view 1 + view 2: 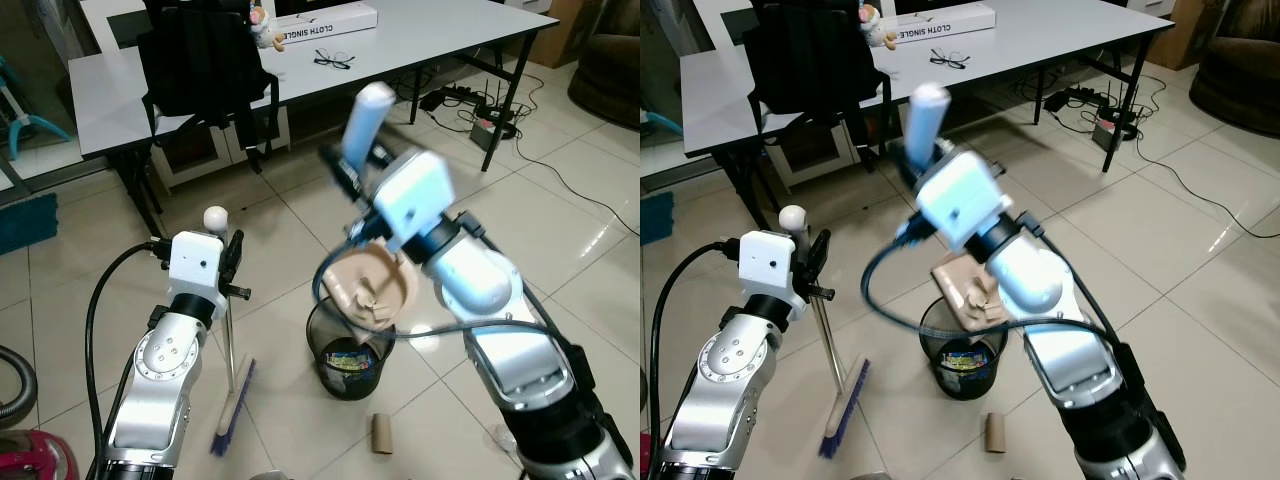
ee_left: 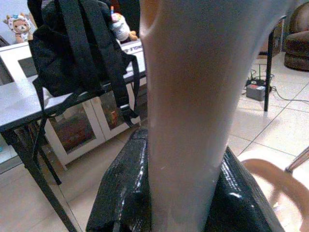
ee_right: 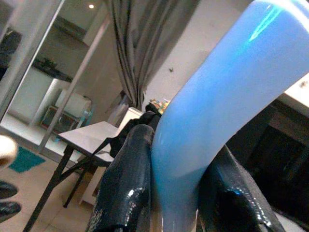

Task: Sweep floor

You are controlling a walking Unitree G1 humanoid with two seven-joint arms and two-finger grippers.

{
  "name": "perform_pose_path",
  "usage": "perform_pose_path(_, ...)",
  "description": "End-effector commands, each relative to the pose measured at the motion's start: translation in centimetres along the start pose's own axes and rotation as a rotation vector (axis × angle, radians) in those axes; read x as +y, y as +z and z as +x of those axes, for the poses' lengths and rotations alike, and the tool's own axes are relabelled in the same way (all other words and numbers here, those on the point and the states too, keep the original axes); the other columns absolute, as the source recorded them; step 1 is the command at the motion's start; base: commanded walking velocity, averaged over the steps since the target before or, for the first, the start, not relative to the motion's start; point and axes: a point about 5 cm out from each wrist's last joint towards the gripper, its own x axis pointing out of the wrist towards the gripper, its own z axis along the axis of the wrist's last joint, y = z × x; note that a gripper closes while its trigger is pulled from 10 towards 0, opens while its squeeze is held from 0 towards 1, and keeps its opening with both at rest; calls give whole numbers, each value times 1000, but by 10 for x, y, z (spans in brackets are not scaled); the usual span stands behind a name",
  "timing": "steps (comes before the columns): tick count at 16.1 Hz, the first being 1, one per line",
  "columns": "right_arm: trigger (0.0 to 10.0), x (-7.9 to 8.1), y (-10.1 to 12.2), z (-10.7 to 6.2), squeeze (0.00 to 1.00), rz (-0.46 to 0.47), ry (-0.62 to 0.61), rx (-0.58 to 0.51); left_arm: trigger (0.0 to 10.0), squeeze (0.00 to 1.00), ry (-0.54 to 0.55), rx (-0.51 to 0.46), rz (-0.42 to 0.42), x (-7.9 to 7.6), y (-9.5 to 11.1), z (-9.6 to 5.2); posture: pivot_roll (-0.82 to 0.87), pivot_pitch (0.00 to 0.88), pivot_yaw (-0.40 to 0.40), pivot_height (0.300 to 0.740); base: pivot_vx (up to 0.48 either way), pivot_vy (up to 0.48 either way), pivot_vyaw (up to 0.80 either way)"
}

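Observation:
My right gripper [image 1: 345, 168] is shut on the light blue handle [image 1: 364, 118] of a beige dustpan [image 1: 375, 285]. The pan is tilted over a black trash bin [image 1: 335, 385] on the tiled floor, and there is debris in the pan. In the right wrist view both black fingers [image 3: 128, 183] clamp the blue handle [image 3: 217, 106]. My left gripper [image 1: 233, 262] is shut on the thin metal broom handle [image 1: 232, 345], just below its white ball top [image 1: 215, 216]. The purple broom head [image 1: 232, 410] rests on the floor left of the bin. The left wrist view has the handle [image 2: 188, 111] between its fingers [image 2: 120, 193].
A cardboard tube [image 1: 381, 433] lies on the floor just in front of the bin. Behind it stands a white table [image 1: 420, 35] with a black backpack [image 1: 205, 60] and glasses [image 1: 333, 60]. Cables and a power strip [image 1: 490, 120] lie at the back right. A red vacuum [image 1: 30, 450] sits at the lower left.

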Motion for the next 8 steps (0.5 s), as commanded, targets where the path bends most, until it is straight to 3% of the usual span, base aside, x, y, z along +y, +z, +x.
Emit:
perform_pose_path(1,10000,1,15,1,0,-74,29,-79,10000,0,-9,-23,29,2,6,3,-6,50,90,740,0,0,0)
perform_pose_path(8,10000,-2,14,0,0,-61,16,-90,10000,0,-19,-23,29,0,6,4,-7,50,88,740,0,0,0)
